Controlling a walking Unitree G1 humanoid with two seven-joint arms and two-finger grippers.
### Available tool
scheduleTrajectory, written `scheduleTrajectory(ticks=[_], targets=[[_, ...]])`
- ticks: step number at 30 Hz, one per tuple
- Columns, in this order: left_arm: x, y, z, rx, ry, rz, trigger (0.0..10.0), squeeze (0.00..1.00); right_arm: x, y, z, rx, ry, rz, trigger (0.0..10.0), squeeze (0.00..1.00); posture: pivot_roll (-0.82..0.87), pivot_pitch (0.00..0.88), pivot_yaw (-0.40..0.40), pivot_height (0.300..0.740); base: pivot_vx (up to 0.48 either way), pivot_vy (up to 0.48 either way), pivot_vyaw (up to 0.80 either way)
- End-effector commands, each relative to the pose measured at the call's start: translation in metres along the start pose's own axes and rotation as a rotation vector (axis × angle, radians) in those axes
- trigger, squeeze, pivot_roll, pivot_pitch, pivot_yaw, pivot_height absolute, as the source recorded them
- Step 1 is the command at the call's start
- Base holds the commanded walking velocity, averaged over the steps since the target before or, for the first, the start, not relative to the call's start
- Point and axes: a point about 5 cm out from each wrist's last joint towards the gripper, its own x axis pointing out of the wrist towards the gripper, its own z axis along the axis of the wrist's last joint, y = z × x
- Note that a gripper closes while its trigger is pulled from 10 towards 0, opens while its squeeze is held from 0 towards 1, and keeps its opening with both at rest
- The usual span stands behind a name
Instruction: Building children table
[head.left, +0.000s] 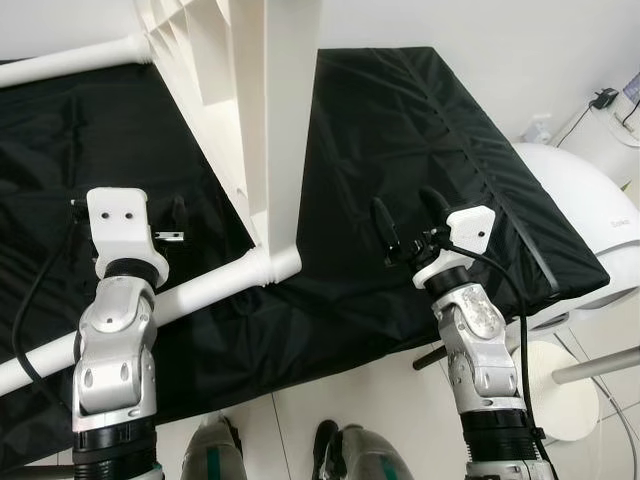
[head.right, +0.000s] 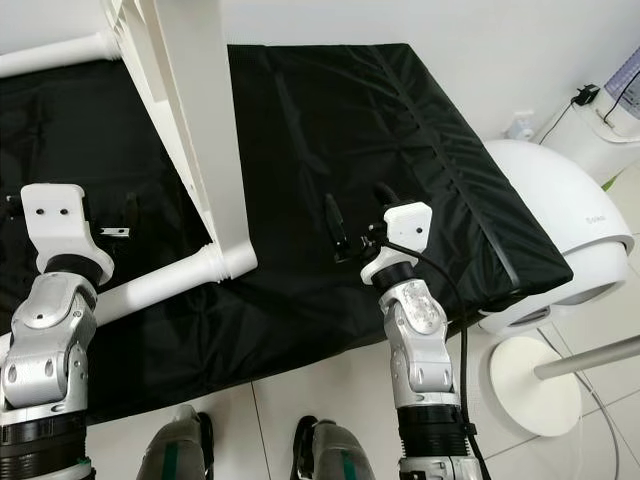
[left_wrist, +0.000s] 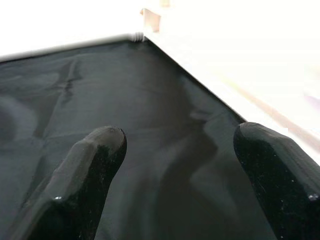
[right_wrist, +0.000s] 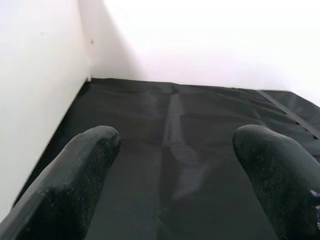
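Observation:
A white children's table top (head.left: 250, 100) stands on its edge on a black cloth-covered bench (head.left: 400, 120). One white tube leg (head.left: 150, 310) runs from its near corner toward the lower left, and another leg (head.left: 70, 60) sticks out at the far left. My left gripper (head.left: 128, 210) hovers open over the cloth just left of the panel, beyond the near leg. In the left wrist view the left gripper (left_wrist: 180, 145) holds nothing, with the white panel (left_wrist: 250, 50) beside it. My right gripper (head.left: 408, 215) is open over bare cloth to the right of the panel (right_wrist: 35, 100).
A white domed appliance (head.left: 580, 210) stands right of the bench, with a round white stand base (head.left: 560, 390) on the tiled floor below it. Cables and a plug (head.left: 603, 98) sit by the far right wall. My feet (head.left: 350, 455) are at the bench's front edge.

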Motion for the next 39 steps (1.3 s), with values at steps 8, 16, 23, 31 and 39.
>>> scheduleTrajectory(ticks=[8,16,23,31,39], targets=[[-0.003,-0.009,0.010,0.079,-0.080,0.056,10.0,0.00,0.003,0.023,0.000,0.005,-0.029,0.123,10.0,0.00,0.12,0.076,-0.106,0.740,0.000,0.000,0.00],[-0.017,-0.005,0.011,0.074,-0.097,0.061,10.0,0.00,0.001,0.036,0.005,0.044,-0.043,0.218,10.0,0.00,0.16,0.088,-0.136,0.740,0.000,0.000,0.00],[-0.025,0.002,0.010,0.094,-0.094,0.076,10.0,0.00,-0.006,0.043,0.016,0.068,-0.056,0.320,10.0,0.00,0.17,0.112,-0.145,0.740,0.000,0.000,0.00],[-0.030,0.004,0.011,0.098,-0.095,0.090,10.0,0.00,-0.010,0.044,0.025,0.096,-0.062,0.383,10.0,0.00,0.18,0.126,-0.152,0.740,0.000,0.000,0.00],[-0.035,0.004,0.014,0.107,-0.099,0.101,10.0,0.00,-0.001,0.049,0.027,0.129,-0.075,0.395,10.0,0.00,0.21,0.136,-0.173,0.740,0.000,0.000,0.00]])
